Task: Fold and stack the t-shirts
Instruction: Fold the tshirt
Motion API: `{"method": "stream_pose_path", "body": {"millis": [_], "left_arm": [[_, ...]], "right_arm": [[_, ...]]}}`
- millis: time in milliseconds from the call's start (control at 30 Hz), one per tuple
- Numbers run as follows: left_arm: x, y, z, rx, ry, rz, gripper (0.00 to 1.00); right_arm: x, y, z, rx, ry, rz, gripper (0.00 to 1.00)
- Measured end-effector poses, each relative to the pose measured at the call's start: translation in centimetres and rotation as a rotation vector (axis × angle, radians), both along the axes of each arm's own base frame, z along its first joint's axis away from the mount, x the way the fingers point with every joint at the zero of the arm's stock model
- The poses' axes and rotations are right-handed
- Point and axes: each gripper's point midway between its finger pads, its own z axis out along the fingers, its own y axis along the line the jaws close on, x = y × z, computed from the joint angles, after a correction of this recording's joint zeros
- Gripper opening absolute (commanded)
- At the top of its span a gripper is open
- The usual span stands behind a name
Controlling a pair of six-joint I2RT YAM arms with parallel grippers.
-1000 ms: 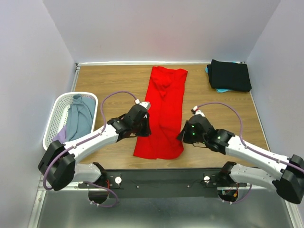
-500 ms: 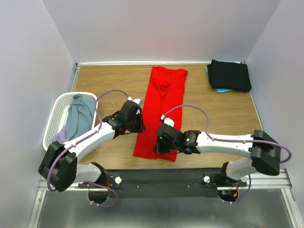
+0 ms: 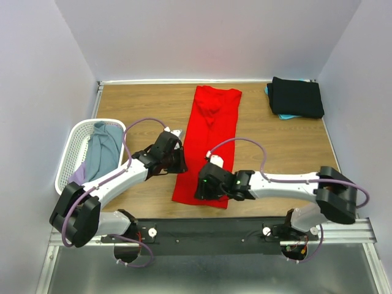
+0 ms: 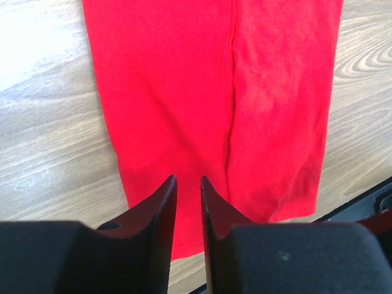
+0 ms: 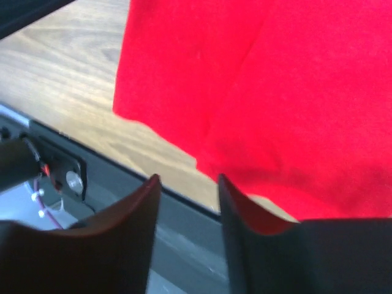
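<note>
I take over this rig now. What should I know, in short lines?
Left gripper: slightly open, empty, over the red t-shirt's left side.
Right gripper: open, empty, at its near end.
Done: red t-shirt folded lengthwise into a strip; black t-shirt stacked on a teal one, far right.
Left: fold the red one across, stack it; then the grey-blue shirt and lavender shirt in the basket.

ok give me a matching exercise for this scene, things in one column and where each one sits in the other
1. red t-shirt
2. black folded shirt
3. white laundry basket
4. grey-blue shirt

A. inside the basket
B. far right corner
C. left side
D. laid out long in the middle

Pairs: 1-D, 2-B, 3-C, 4-A
</note>
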Motion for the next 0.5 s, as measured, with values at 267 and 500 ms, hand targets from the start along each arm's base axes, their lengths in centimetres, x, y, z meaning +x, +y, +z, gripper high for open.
{"method": "stream_pose_path", "body": {"millis": [267,500], "left_arm": [[-0.5,0.8,-1.3,0.015,0.035,0.066,0.31],[-3.0,4.0,-3.5,0.04,0.095,0.236,0.34]], "right_arm": [[-0.5,-5.1,2.8,0.04,-0.053,-0.098,0.53],[-2.6,-10.9,-3.2,-0.126,0.043,-0.184,0.54]]}}
